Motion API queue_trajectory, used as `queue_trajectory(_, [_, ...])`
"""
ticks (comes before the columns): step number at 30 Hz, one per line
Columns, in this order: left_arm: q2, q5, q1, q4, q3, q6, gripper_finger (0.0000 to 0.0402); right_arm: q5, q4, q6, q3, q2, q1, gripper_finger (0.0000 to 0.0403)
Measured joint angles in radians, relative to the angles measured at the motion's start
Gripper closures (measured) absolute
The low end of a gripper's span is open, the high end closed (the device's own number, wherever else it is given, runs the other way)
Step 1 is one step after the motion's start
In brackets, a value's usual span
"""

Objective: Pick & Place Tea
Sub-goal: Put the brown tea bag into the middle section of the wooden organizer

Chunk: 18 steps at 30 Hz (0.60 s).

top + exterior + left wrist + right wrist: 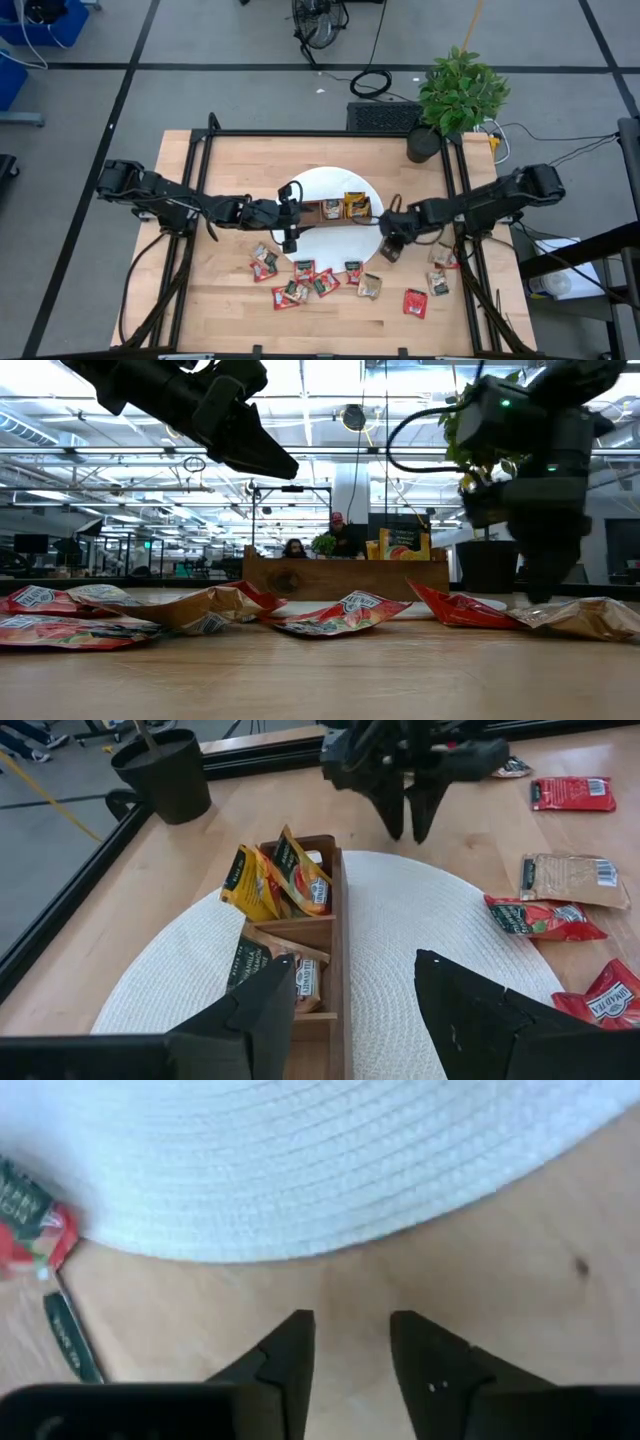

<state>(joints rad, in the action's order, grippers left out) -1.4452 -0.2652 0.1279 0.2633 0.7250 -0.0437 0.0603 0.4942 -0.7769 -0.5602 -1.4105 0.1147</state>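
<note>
Right of centre, your right gripper (pixel 391 247) is parted and empty down at the bare wood by the mat (pixel 325 185); closing there misses every sachet (pixel 415 302); left gripper (pixel 291 236) released.

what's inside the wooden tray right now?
The tray holds yellow sachets in its far compartment and tan ones in the middle. The near compartment is hidden behind the left gripper, so its contents can't be seen.
</note>
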Motion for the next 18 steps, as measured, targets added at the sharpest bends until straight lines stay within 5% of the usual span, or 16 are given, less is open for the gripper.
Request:
queue_trajectory(3, [0.000, 0.000, 0.000, -0.003, 0.000, -0.004, 0.0195, 0.066, 0.068, 0.032, -0.065, 0.023, -0.009, 0.0304])
queue_trajectory(7, [0.000, 0.000, 0.000, -0.006, 0.000, -0.002, 0.0195, 0.104, 0.392, 0.021, -0.169, 0.074, 0.029, 0.0388])
queue_trajectory(12, [0.000, 0.000, 0.000, -0.007, 0.000, 0.001, 0.0195, 0.132, 0.757, -0.136, -0.230, 0.118, 0.103, 0.0398])
queue_trajectory(18, [0.000, 0.000, 0.000, -0.009, 0.000, 0.014, 0.0195, 0.232, 0.731, -0.290, -0.155, 0.136, 0.191, 0.0402])
